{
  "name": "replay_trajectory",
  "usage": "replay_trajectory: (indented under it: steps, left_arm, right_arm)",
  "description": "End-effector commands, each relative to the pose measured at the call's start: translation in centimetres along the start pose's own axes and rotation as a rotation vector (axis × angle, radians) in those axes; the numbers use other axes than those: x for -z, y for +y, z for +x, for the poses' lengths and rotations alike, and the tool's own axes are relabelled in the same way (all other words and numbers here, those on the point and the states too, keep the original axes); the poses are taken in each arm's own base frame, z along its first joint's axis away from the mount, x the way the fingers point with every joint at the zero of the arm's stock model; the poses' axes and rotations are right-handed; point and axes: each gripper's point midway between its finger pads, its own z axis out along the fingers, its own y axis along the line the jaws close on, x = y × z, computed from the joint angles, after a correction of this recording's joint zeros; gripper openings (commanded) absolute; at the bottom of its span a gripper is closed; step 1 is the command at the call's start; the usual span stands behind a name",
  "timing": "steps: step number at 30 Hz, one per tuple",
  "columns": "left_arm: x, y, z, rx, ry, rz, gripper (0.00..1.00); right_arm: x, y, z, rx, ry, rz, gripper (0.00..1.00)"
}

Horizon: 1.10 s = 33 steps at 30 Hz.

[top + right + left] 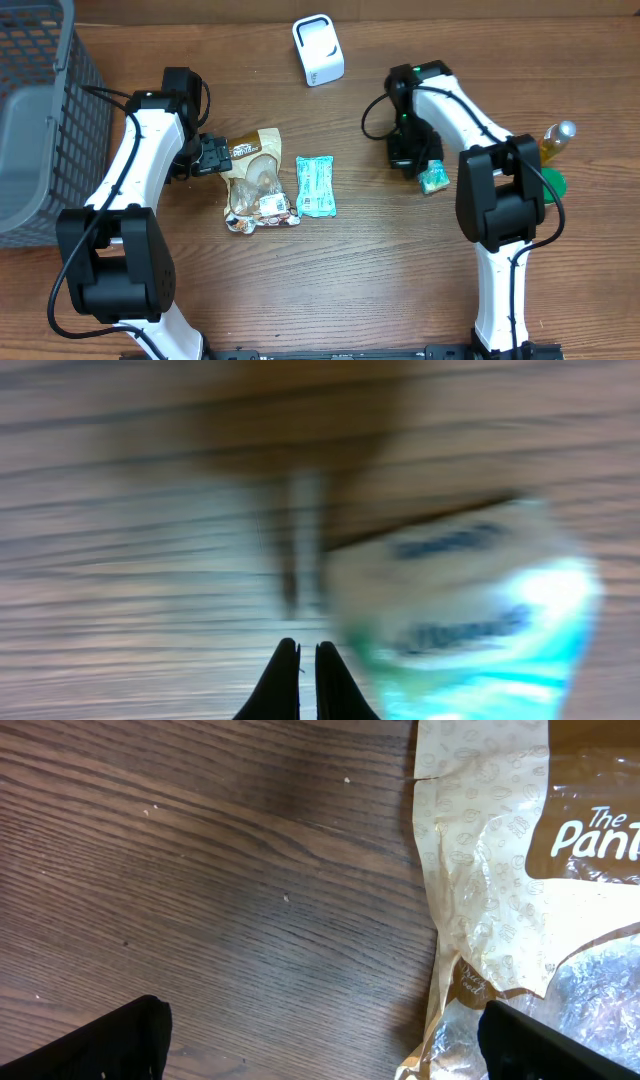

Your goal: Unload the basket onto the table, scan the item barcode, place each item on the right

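A brown and clear snack bag (256, 182) lies flat on the table left of centre, with a teal packet (317, 186) beside it on the right. My left gripper (218, 155) hovers open at the bag's upper left edge. In the left wrist view the bag (520, 870) fills the right side; the left gripper (325, 1045) spans its edge, one of its fingers (110, 1045) over bare wood and the other over the bag. My right gripper (415, 160) is shut and empty beside a small teal pack (434, 178). That pack (470, 610) shows blurred to the right of the right gripper (307, 685). The white scanner (318, 50) stands at the back.
A grey mesh basket (40, 130) occupies the far left edge. At the far right an oil bottle (558, 140) lies next to a green lid (552, 184). The right wrist view is smeared by motion.
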Motion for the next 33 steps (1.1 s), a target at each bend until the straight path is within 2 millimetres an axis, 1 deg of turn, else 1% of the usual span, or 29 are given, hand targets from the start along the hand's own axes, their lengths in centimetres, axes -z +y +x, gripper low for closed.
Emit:
replay_trajectory:
  steps: [1, 8, 9, 17, 23, 29, 31, 33]
  left_arm:
    - [0.1, 0.1, -0.5, -0.015, -0.011, -0.007, 0.99]
    - [0.1, 0.1, -0.5, -0.015, -0.011, -0.007, 1.00]
    - [0.1, 0.1, -0.5, -0.015, -0.011, -0.007, 1.00]
    - [0.1, 0.1, -0.5, -0.015, -0.011, -0.007, 0.99]
    - [0.1, 0.1, -0.5, -0.015, -0.011, -0.007, 1.00]
    - [0.1, 0.1, -0.5, -0.015, -0.011, -0.007, 1.00]
    - [0.1, 0.1, -0.5, -0.015, -0.011, -0.007, 1.00]
    - [0.1, 0.1, -0.5, -0.015, -0.011, -0.007, 1.00]
  right_arm:
    - [0.4, -2.8, -0.6, -0.061, -0.017, 0.036, 0.04]
    - [0.2, -6.4, -0.7, -0.122, 0.004, 0.036, 0.06]
    - [0.1, -7.1, -0.8, -0.116, 0.008, 0.036, 0.06]
    - [0.0, -9.4, -0.2, -0.133, 0.039, 0.051, 0.06]
    - [0.1, -11.7, 0.8, -0.150, 0.076, 0.128, 0.06]
    - [0.0, -12.2, 1.1, -0.197, 0.091, 0.116, 0.07]
    - [0.0, -10.9, 1.6, -0.201, 0.120, 0.043, 0.07]
    - [0.0, -10.4, 1.8, -0.193, 0.131, 0.021, 0.07]
